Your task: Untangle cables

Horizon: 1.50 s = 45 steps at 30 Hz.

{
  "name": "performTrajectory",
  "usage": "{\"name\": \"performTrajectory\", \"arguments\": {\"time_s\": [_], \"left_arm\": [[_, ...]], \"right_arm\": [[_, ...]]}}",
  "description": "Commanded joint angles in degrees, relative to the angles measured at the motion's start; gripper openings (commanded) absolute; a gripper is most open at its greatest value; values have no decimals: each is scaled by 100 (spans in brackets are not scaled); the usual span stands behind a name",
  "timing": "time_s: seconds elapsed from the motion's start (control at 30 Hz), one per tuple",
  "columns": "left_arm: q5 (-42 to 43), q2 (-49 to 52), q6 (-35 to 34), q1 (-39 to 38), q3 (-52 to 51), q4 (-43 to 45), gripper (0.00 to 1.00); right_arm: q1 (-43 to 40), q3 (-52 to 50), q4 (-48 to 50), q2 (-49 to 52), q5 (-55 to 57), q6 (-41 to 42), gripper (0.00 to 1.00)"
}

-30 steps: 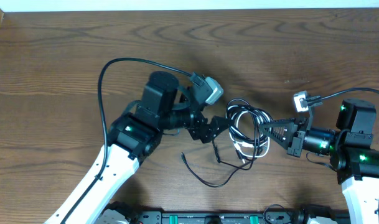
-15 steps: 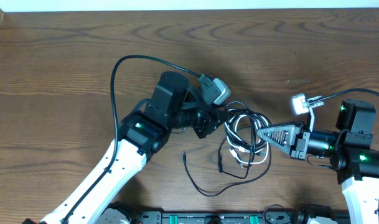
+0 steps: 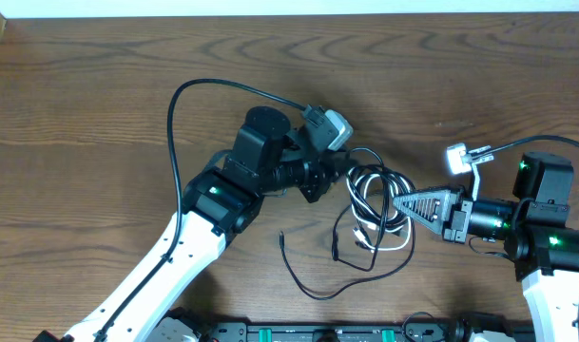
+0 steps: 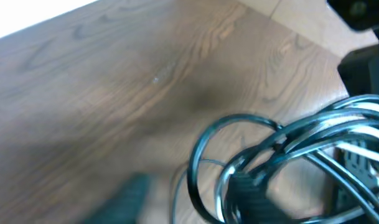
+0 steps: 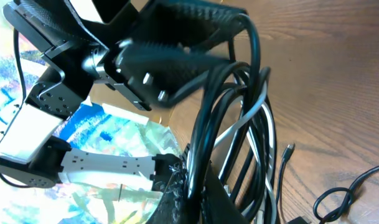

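While the right gripper (image 3: 397, 201) clamps the cables (image 3: 373, 209) at its tips, the left gripper (image 3: 337, 178), opening unclear, hovers across the bundle from it; pulling apart seems underway, and next needs one loop caught

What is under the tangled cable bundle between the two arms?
Bare wooden table shows through the loops of the cables, and a white cord threads among the black ones. Beneath the right gripper, jaws shut on the bundle, nothing is visible.
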Motion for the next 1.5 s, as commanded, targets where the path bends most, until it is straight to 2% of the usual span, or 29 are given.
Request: {"name": "performTrajectory", "arguments": {"time_s": [0.0,0.07,0.23,0.4,0.53,0.6,0.87,0.97,1.2,1.3,1.47], "left_arm": [[586,26,-33,28,114,-146,79],[647,44,-31,28,114,-323,83],[920,101,-9,26,114,-557,83],[1764,114,527,26,114,-575,83],[1753,166,702,28,114,-575,82],[1683,251,702,26,114,-573,77],[1672,737,695,28,114,-142,67],[1672,857,695,28,114,22,56],[1672,793,688,192,114,70,13],[1674,715,457,321,114,70,8],[1676,483,367,476,114,26,8]], "right_arm": [[-13,4,-7,-26,-146,-24,1],[-13,4,-2,-26,-146,-24,1],[-13,4,-7,-26,-175,-20,1],[-13,4,-7,-26,-192,-17,1],[-13,4,-9,-26,-341,44,1],[-13,4,-9,-26,-588,42,1],[-11,4,-107,-26,-791,44,1],[-13,4,-142,-26,-767,42,1],[-13,4,-203,-26,-461,39,1],[-13,4,-208,-26,85,39,1],[-13,4,-227,-26,1856,42,1]]}}
